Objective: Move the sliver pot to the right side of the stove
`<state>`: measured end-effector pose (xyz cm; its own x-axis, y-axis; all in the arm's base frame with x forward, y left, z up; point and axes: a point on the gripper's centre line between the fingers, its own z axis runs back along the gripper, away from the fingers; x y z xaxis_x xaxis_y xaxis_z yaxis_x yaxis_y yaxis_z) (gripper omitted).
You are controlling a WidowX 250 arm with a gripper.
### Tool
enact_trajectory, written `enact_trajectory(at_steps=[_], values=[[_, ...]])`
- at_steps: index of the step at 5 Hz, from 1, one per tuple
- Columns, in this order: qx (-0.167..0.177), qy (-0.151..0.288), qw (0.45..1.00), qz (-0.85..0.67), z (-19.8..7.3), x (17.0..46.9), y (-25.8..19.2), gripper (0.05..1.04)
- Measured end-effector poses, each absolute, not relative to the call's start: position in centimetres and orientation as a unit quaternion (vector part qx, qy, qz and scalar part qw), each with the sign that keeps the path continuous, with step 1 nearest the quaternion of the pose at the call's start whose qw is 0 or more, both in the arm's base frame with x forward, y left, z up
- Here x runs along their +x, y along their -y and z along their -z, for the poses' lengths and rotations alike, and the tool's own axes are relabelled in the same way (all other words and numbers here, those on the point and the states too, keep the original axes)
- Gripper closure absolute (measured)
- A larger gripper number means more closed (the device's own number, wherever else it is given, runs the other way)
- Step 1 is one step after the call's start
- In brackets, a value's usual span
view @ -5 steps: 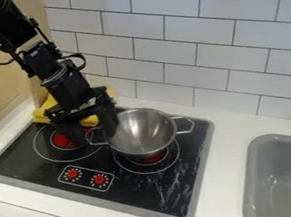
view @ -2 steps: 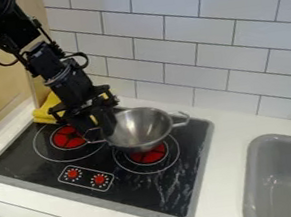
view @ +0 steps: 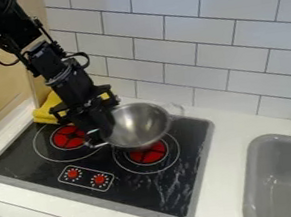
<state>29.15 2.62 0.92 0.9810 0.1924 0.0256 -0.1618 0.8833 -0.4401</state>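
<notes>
pot (view: 141, 125) is pinched by its left side in your gripper (view: 100, 132), out over the right burner (view: 149, 154), probably so you can lower it there

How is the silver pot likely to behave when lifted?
The pot looks like metal, so it should stay stiff. With the gripper at one side, it may tip or twist. Its smooth, shiny surface could be slippery to pinch.

Looks down at a slant from above the counter (view: 222, 171), facing the tiled wall (view: 233, 33); set close enough to frame the stove (view: 166, 193) and part of the sink (view: 250, 172).
</notes>
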Motion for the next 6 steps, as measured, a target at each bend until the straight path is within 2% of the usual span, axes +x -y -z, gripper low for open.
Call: enact_trajectory(at_steps=[1,2,4,6], values=[[-0.227,0.038,0.969,-0.094,-1.0,29.2,-2.6,0.983],[-0.248,0.042,0.963,-0.099,-1.2,29.1,-2.4,1.02],[-0.258,0.044,0.96,-0.097,-1.5,28.7,-2.0,1.029],[-0.271,0.077,0.956,-0.086,-4.4,28.6,-0.8,1.029]])
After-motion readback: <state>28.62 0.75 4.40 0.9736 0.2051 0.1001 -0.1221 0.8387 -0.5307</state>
